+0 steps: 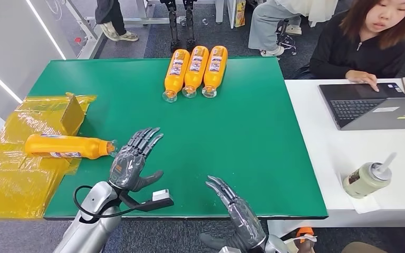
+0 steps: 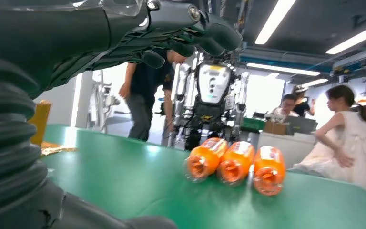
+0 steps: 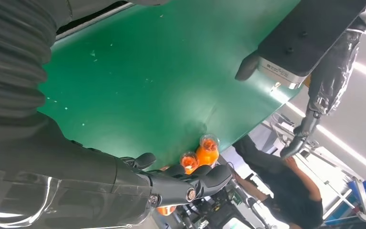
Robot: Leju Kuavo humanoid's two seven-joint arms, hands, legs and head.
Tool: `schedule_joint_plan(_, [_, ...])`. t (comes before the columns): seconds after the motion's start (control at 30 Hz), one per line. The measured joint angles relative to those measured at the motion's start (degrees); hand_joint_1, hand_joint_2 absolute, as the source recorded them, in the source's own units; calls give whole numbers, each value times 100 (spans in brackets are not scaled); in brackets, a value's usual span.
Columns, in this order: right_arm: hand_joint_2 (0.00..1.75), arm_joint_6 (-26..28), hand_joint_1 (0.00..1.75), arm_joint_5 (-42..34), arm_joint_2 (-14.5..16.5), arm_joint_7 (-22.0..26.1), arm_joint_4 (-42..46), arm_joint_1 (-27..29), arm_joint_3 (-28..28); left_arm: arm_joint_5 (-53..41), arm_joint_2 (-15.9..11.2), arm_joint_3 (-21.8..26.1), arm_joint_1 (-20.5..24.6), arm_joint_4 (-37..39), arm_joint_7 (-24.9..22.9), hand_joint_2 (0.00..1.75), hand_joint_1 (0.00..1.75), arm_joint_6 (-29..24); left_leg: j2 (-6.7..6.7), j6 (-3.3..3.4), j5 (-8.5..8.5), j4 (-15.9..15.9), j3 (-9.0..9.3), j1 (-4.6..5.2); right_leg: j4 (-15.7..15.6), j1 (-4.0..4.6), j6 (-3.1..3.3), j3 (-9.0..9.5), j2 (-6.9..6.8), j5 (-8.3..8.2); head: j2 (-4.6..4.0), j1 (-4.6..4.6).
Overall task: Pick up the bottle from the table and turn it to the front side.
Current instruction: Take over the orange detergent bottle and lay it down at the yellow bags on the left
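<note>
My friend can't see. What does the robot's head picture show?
Two open robot hands, left hand and right hand, hover over a green table. Three orange bottles lie side by side at its far edge; a fourth bottle lies on yellow plastic at the left.

The green tabletop lies bare across its middle and right half, open room between the near edge and the far edge. At the far edge three orange bottles lie touching side by side, caps toward the middle, blocking that stretch. At the left edge a single bottle lies on crumpled yellow wrapping, with a yellow box just behind it. The left hand, fingers spread, hovers just beside that bottle's cap; the right hand hovers at the near edge.
</note>
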State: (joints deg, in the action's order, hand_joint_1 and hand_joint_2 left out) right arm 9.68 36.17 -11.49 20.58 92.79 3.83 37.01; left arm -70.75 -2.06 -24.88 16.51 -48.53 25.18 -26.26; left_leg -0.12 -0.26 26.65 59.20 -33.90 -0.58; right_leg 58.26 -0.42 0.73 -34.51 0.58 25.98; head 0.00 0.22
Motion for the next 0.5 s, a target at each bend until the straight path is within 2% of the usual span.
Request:
schedule_joint_plan(0.13, [175,53,0,100,2,1,-8,-6,-16,169,68,-66,-122,-307,95,175,0,30,0,0,0,-1,0,-1,1,1,0,-1,0,0,0,-1])
schedule_joint_plan(0.27, [175,323,0,356,50,1,-41,-79,-29,770,262,-67,-342,-652,491,175,0,95,0,0,0,-1,0,-2,2,2,1,-1,-1,0,0,-1])
schedule_joint_plan(0.37, [175,794,0,544,145,28,-68,-160,-58,1593,548,-70,-501,-877,935,175,0,247,0,0,0,0,0,-1,1,2,0,0,-2,0,0,-2])
schedule_joint_plan(0.5, [175,1715,0,520,310,264,-120,-182,-167,3103,904,-222,-810,-1200,1436,175,0,268,0,2,2,1,-1,2,-1,1,-3,0,-3,2,0,-1])
